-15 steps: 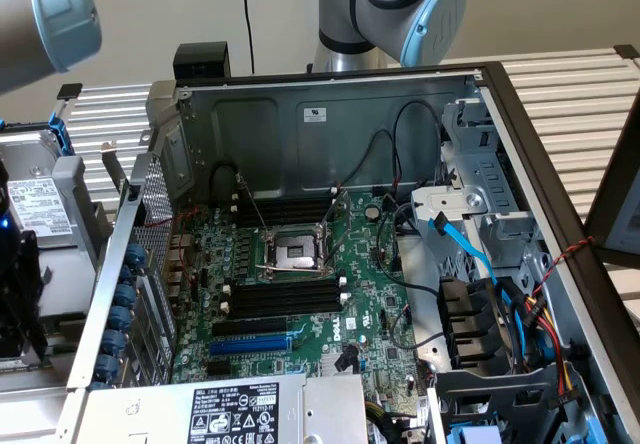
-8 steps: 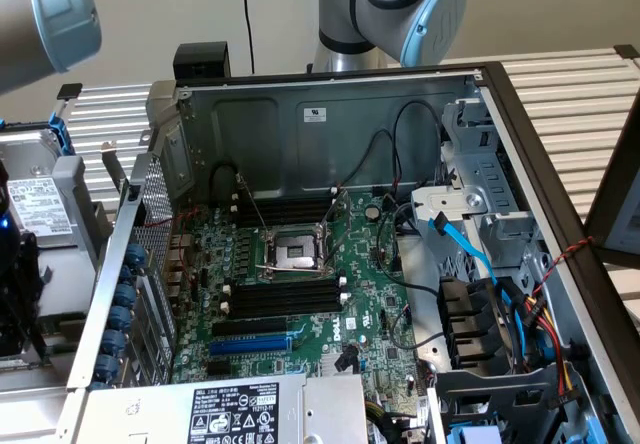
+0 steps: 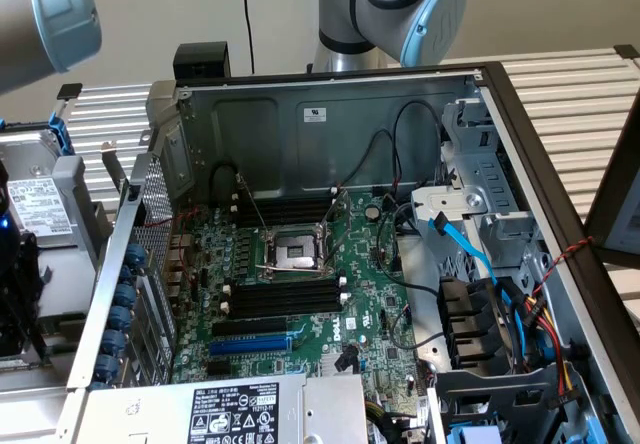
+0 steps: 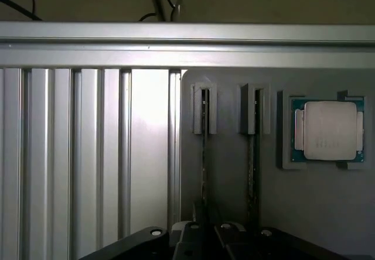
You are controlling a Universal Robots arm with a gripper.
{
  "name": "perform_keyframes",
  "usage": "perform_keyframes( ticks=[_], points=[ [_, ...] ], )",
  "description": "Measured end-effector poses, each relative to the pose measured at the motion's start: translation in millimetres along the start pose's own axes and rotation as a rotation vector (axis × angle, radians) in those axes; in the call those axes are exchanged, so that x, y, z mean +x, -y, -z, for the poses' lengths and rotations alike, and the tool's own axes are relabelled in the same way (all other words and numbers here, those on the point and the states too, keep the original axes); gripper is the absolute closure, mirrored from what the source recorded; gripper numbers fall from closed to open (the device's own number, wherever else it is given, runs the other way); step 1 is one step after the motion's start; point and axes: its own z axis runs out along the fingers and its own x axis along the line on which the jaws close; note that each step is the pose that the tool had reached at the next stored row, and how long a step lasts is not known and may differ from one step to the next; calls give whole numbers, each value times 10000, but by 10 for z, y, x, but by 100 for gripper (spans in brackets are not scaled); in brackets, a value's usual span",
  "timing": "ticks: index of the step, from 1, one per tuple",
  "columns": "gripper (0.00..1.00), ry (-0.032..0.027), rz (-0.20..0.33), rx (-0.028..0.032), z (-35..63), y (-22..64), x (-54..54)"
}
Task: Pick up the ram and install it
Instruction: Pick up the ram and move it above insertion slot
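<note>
Two thin green ram sticks stand edge-on in a grey holder (image 4: 228,178). The one nearer the ribbed surface (image 4: 203,154) runs down between my gripper's dark fingers; the second stick (image 4: 253,166) stands beside it, apart. My gripper (image 4: 208,232) is closed narrowly on the edge of the first ram stick. In the exterior view the open computer case shows the green motherboard (image 3: 370,314), with black memory slots (image 3: 283,294) below the processor socket (image 3: 295,252) and more slots above it.
A processor chip (image 4: 330,131) lies in a recess of the same grey holder. The ribbed aluminium table (image 4: 88,154) and a cross rail (image 4: 187,37) border the holder. Inside the case are a blue expansion slot (image 3: 250,344), bundled cables (image 3: 500,304) and a drive cage (image 3: 480,164).
</note>
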Motion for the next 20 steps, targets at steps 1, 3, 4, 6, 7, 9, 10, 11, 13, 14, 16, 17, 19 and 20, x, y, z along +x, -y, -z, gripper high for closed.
perform_keyframes(
  ticks=[1, 3, 4, 6, 7, 9, 10, 11, 13, 14, 16, 17, 19, 20],
  points=[
    [88, 0, 0, 0, 0, 0, 0],
    [88, 0, 1, 0, 0, 0, 0],
    [88, 0, 0, 0, 0, 0, 0],
    [88, 0, 0, 0, 0, 0, 0],
    [88, 0, 0, 0, 0, 0, 0],
    [88, 0, 0, 1, 29, 0, 0],
    [88, 0, 0, 0, 70, -1, 0],
    [88, 1, 0, 0, 117, -2, 0],
    [88, 0, -1, 0, 207, -4, 0],
    [88, 0, -1, 0, 253, -5, 0],
    [88, 0, 0, 0, 343, -6, 0],
    [88, 0, 0, 0, 389, -6, 0],
    [88, 0, 0, 0, 481, -8, 0],
    [88, 0, 0, 1, 527, -9, 1]
  ],
)
